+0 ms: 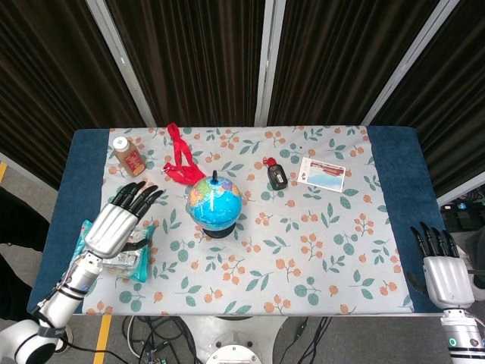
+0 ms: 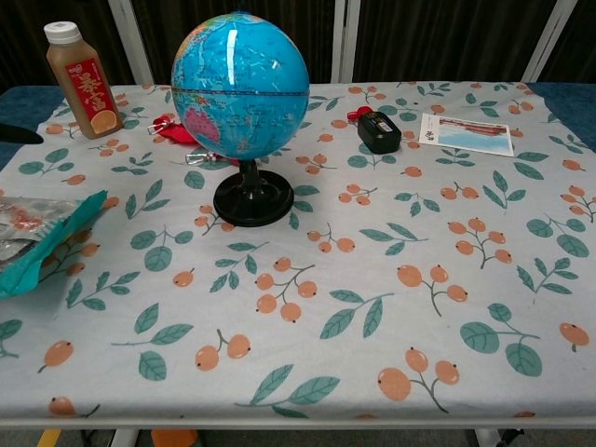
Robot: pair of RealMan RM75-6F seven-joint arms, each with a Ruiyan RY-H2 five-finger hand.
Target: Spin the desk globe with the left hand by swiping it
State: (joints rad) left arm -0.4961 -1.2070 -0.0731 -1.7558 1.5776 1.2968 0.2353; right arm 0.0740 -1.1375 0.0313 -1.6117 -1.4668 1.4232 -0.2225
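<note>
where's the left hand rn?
Head view: the left hand is off the desk globe, out to its left, above the teal snack bag near the table's left edge.

Dark curtains (image 1: 197,61) behind — floral-clothed table (image 1: 318,250).

A: Where is the left hand (image 1: 115,223)?

B: Over the table's (image 1: 394,159) left side, fingers (image 1: 136,192) straight and spread, holding nothing. It hangs above a teal packet (image 1: 133,259), well apart from the globe (image 1: 214,202).

A: And the globe?

B: Upright on its dark base (image 1: 220,231) near the cloth's (image 1: 318,227) middle. A red strap (image 1: 179,161) lies just behind it, a bottle (image 1: 128,155) by the far left corner.

A: To its right?

B: A small black object (image 1: 276,176) with a red tip, maybe a key fob, then a card (image 1: 320,174) beside it.

A: The right hand (image 1: 445,273)?

B: At the near right corner, beyond the cloth's edge, fingers straight and side by side, holding nothing.
</note>
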